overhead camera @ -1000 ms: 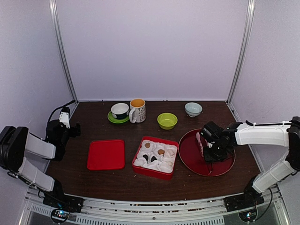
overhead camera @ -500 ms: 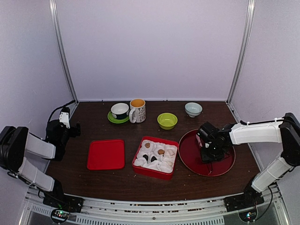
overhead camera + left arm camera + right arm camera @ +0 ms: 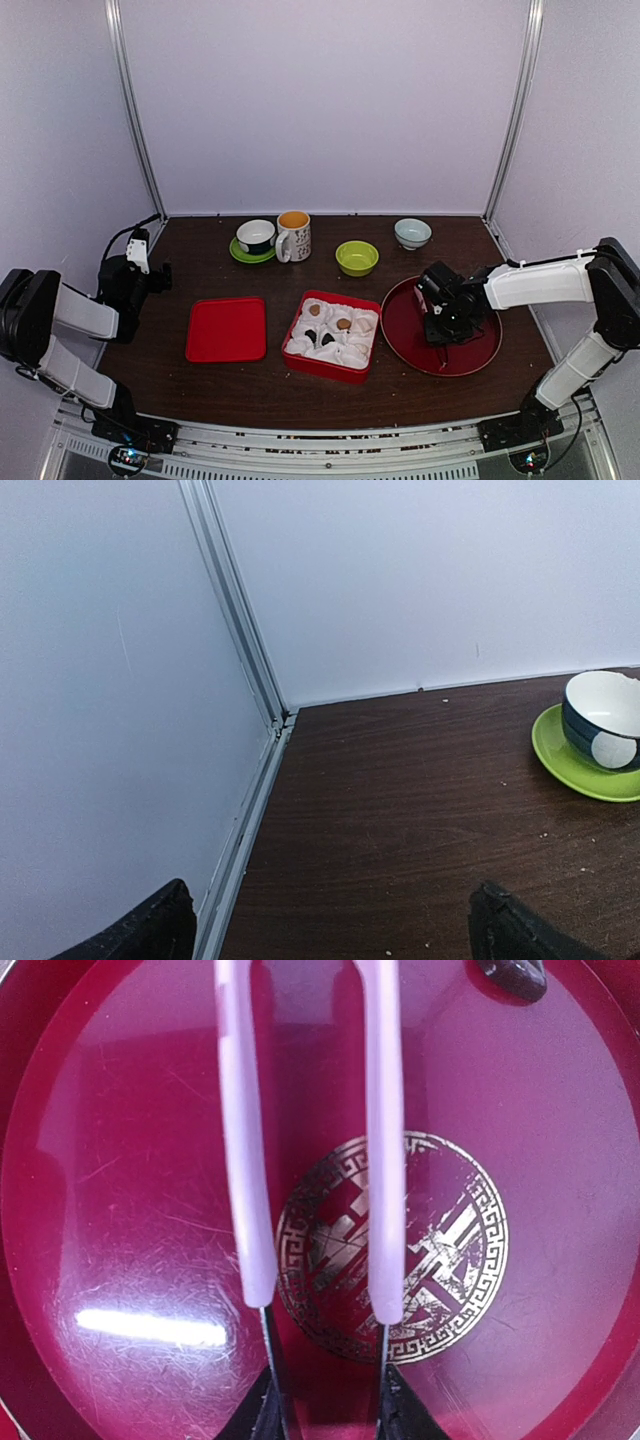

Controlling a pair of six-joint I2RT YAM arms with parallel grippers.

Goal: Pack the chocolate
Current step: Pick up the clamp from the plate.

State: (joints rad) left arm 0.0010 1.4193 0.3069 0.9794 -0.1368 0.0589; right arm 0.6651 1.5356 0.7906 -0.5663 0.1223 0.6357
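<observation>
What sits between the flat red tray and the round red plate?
The red box, white paper cups and some chocolate inside, seen in the top external view.

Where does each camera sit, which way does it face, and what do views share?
Top external: above and behind the bases, looking down over the table; left arm and right arm show.
Left wrist: on the left arm, facing the back-left corner; left end effector open at bottom.
Right wrist: straight down onto the red plate; right end effector grips pink tongs.
Shared: green saucer, top and left wrist; red plate, top and right.
</observation>
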